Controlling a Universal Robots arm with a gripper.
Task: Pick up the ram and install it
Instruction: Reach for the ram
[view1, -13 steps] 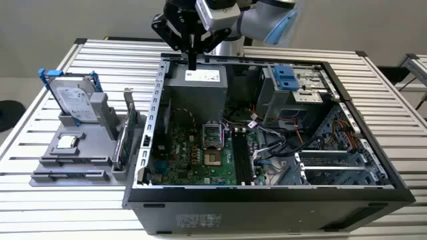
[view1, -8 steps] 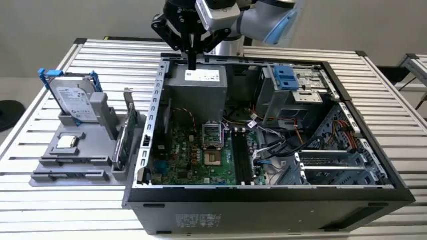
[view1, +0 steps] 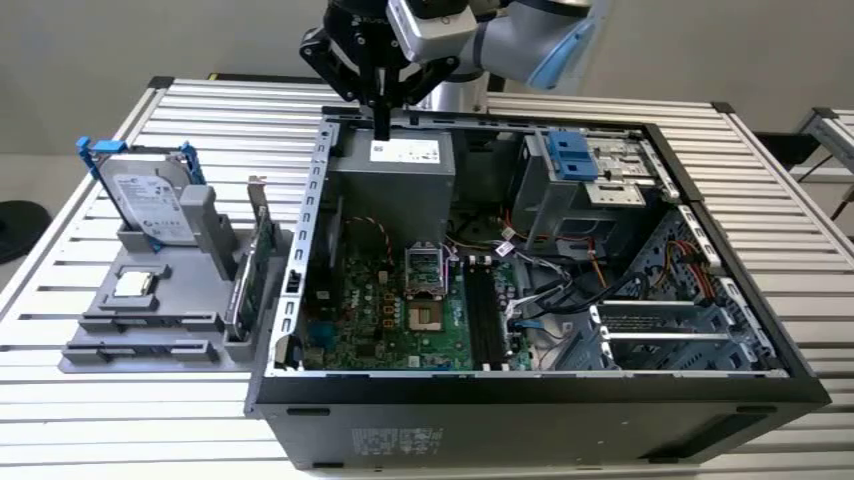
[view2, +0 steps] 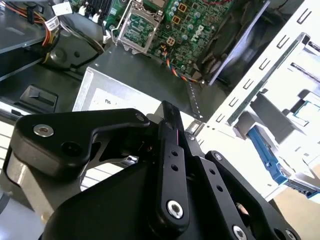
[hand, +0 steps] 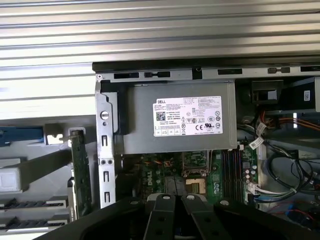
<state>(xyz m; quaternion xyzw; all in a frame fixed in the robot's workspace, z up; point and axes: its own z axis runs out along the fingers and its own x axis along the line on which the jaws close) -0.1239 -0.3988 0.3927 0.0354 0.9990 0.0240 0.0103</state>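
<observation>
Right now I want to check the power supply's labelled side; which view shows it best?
The first wrist view: the power supply faces it squarely, its labelled side whole. The exterior view shows it from an angle, inside the case. The second wrist view shows part of it beyond the gripper.

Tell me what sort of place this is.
Probably a robotics lab bench for PC assembly: an open computer case on a slatted metal table, a grey parts fixture holding a hard drive, and a robot arm overhead.

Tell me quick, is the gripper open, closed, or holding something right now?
Gripper: closed, nothing seen between its fingers, above the power supply.
</observation>
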